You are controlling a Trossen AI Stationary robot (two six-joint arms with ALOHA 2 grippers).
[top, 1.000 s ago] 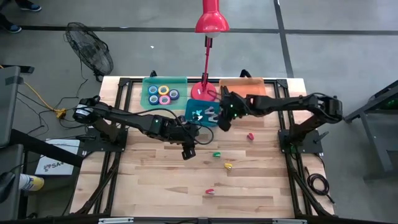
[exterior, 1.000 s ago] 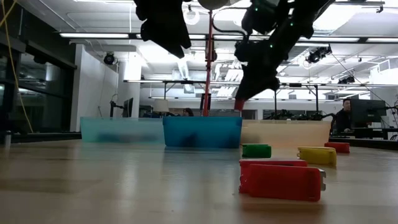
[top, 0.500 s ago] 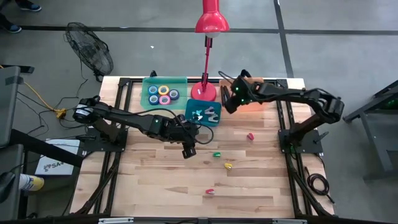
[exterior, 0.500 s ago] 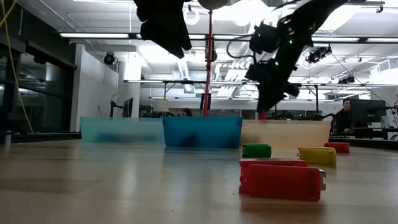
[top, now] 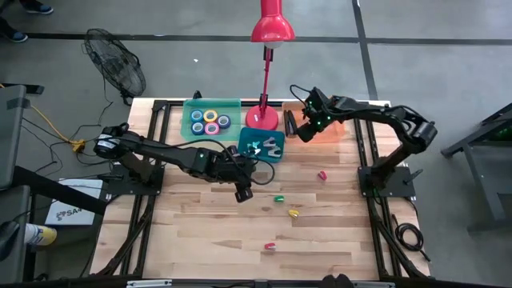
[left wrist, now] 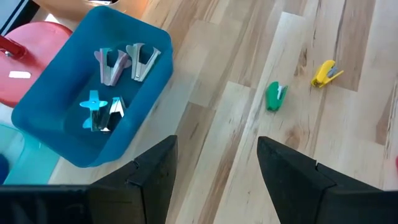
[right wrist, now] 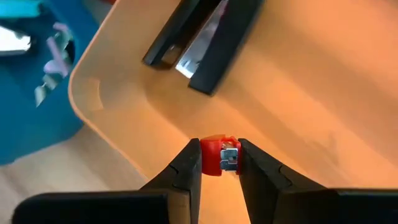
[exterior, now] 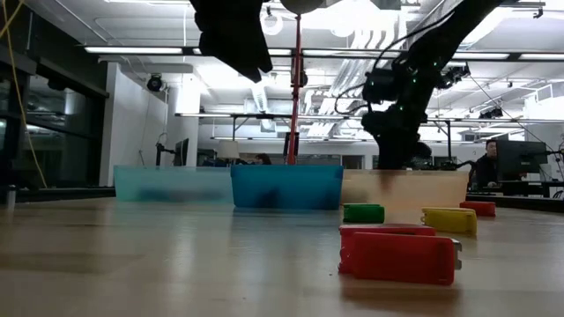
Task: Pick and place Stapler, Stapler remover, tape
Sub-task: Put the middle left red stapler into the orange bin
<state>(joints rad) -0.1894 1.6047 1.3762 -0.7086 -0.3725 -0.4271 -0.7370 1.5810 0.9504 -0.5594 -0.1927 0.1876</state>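
The right gripper hangs above the orange bin at the back of the wooden table, its two dark fingers closed on a small red stapler with a metal insert showing at its exposed end. Below it, on the smooth orange floor of the bin, lies a long black stapler with a bright metal strip between its two halves. The left gripper hovers over bare planks just in front of the blue bin, its blunt dark fingers standing apart with nothing between them. The blue bin is a rounded rectangular tub holding four claw-shaped staple removers: one pink, one pale grey, one light blue and one white. The teal bin beside it holds ring-shaped tape rolls in blue, pink, yellow and purple. Small block-shaped staplers lie loose on the table: a green stapler, a yellow stapler, a second red stapler nearest the front edge, and another red one toward the right side. A red desk lamp stands on its round base between the bins.
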